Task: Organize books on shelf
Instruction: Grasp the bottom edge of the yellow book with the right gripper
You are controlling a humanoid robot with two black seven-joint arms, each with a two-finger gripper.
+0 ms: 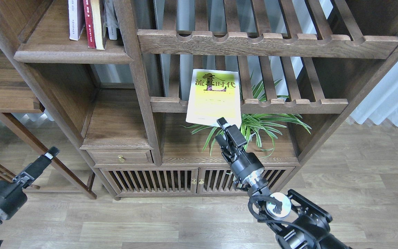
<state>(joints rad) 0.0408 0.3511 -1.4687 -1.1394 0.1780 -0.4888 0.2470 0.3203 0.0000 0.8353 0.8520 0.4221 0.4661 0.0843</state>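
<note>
The yellow-green book (214, 98) lies flat, cover up, on the lower slatted rack, its near edge hanging over the front rail. My right gripper (219, 129) is open just below that overhanging edge, its upper fingertip (222, 121) almost at the book, not holding it. The white-lavender book (75, 19) and the dark red book (89, 22) stand upright on the solid dark-brown shelf (71, 55) at the top left. My left gripper (51, 153) is low at the left, far from the books; its fingers cannot be told apart.
A tan book (98, 24) and grey volumes (111, 20) stand beside the red one. A potted spider plant (257, 126) sits under the rack, right behind my right gripper. A second slatted rack (268, 43) is above. A thick post (140, 86) separates the compartments.
</note>
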